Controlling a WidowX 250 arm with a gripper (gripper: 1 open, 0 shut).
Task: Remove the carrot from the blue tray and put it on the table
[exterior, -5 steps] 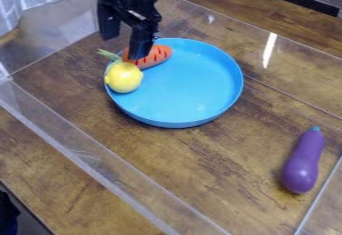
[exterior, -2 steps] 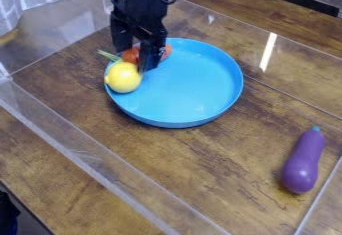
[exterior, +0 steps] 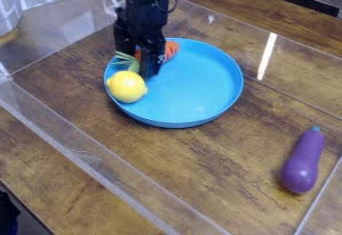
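The blue tray (exterior: 201,87) lies on the dark wood table (exterior: 80,169). The carrot (exterior: 168,51) rests at the tray's far left rim; only a bit of orange shows to the right of the fingers and a bit of green to their left. My black gripper (exterior: 144,61) points straight down and stands open, low over the carrot, with its fingers on either side of the carrot's middle. I cannot tell whether the fingers touch it. A yellow lemon (exterior: 127,86) sits in the tray just in front of the gripper.
A purple eggplant (exterior: 303,160) lies on the table at the right. Clear plastic edging (exterior: 80,139) runs along the table's near left side and across the back.
The gripper has come down onto the carrot, hiding most of it, and stayed open. The lemon has shifted slightly toward the camera.
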